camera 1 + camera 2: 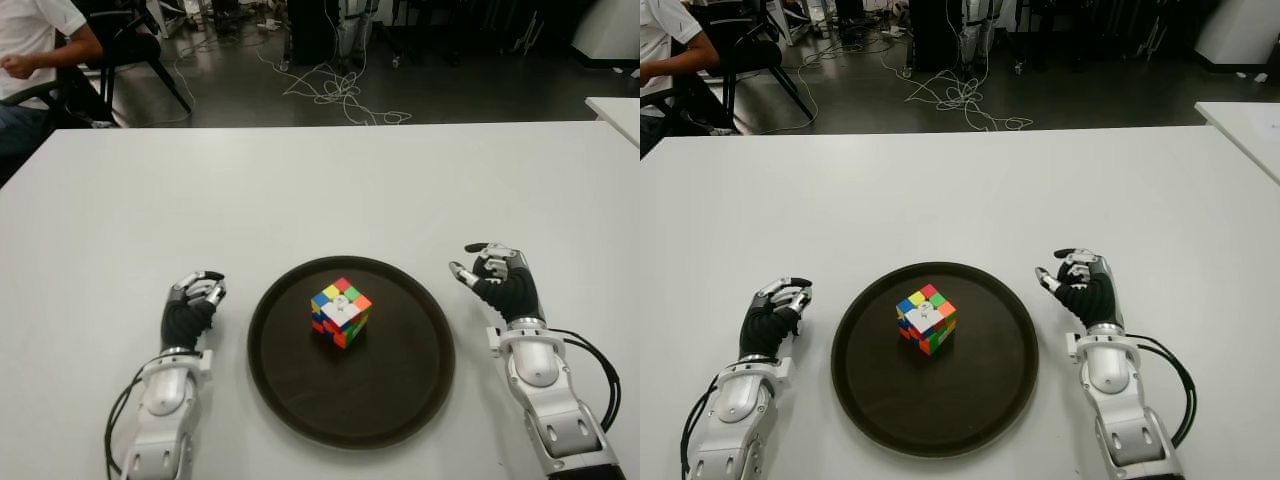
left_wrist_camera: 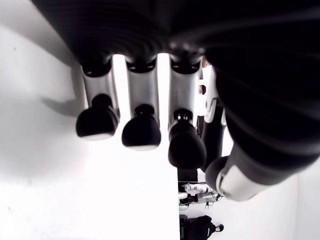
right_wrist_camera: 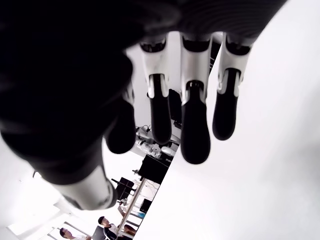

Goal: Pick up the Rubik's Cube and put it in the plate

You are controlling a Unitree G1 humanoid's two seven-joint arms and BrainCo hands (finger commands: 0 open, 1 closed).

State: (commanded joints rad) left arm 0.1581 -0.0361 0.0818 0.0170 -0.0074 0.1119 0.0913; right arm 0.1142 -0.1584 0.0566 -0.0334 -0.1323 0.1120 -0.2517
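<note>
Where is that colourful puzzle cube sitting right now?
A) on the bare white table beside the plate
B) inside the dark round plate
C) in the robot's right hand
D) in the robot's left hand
B: the multicoloured Rubik's Cube sits inside the dark brown round plate, while the left hand and right hand flank the plate, holding nothing.

matt white smooth tabletop [image 1: 330, 190]; dark round matt plastic plate [image 1: 410, 380]; glossy multicoloured plastic rubik's cube [image 1: 341, 312]; black rubbery fingertips [image 3: 195, 142] on silver metal-look segments.

One Rubik's Cube [image 1: 341, 312], one plate [image 1: 400, 400], two hands [image 1: 193, 310] [image 1: 500, 278], seemingly empty
</note>
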